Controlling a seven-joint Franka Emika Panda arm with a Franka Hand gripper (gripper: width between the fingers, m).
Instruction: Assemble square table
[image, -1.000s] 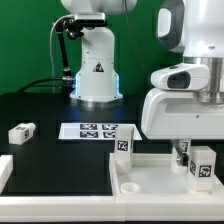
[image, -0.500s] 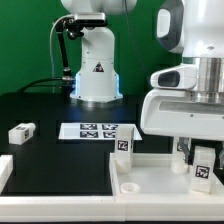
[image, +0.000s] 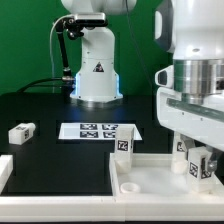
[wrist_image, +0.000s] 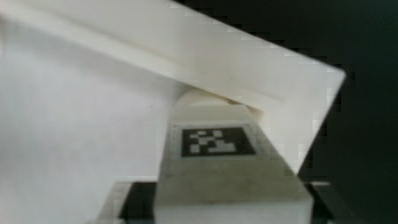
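The white square slab (image: 140, 182) lies underside up at the front right, its rim and recess showing. My gripper (image: 199, 160) hangs over the slab's right corner, shut on an upright white tagged leg (image: 199, 170). In the wrist view that leg (wrist_image: 217, 140) fills the gap between my gripper's (wrist_image: 217, 203) jaws, its end at the slab's rimmed corner (wrist_image: 267, 85). A second leg (image: 123, 145) stands at the slab's far left corner. A third (image: 183, 149) stands just behind the held one. A fourth (image: 21, 131) lies loose on the black table at the left.
The marker board (image: 97, 130) lies flat behind the slab. The white domed robot base (image: 97, 72) stands at the back with cables on its left. A white raised edge (image: 5, 170) sits at the front left.
The arm's wrist has swung round above the slab. The held leg has stayed at about the same spot over the right corner.
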